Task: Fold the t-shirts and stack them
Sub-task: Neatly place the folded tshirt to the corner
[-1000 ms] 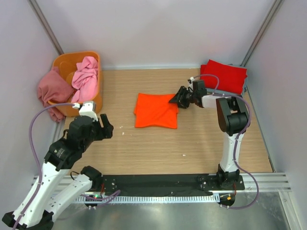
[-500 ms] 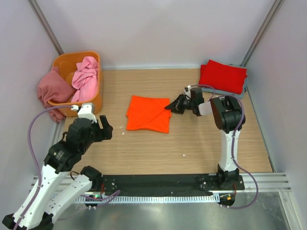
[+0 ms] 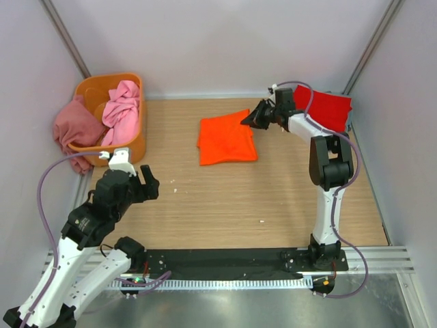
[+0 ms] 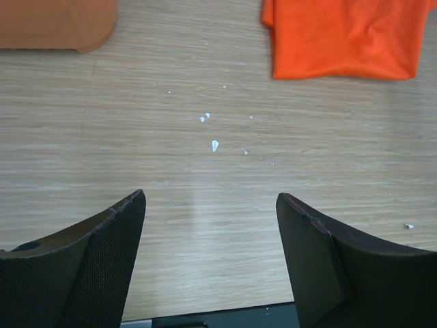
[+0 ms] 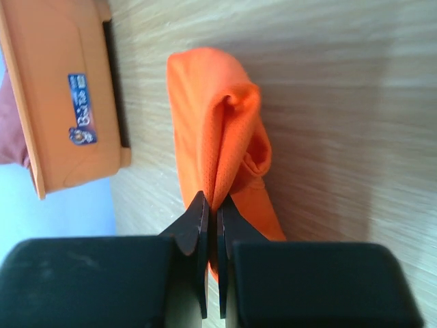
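Left wrist: orange t-shirt [image 4: 341,37] half offscreen

Cut by the left wrist view's top edge: orange t-shirt [image 4: 341,37], tub [image 4: 58,24].
Too small to read: tub label [image 5: 80,109].
Unidentifiable: white specks [image 4: 214,145] on counter [image 4: 205,191].
Partly hidden behind right arm [image 3: 300,126]: red t-shirt [image 3: 326,108].

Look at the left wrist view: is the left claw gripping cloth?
No, the left claw stands open above the tabletop; the orange t-shirt lies apart from it.
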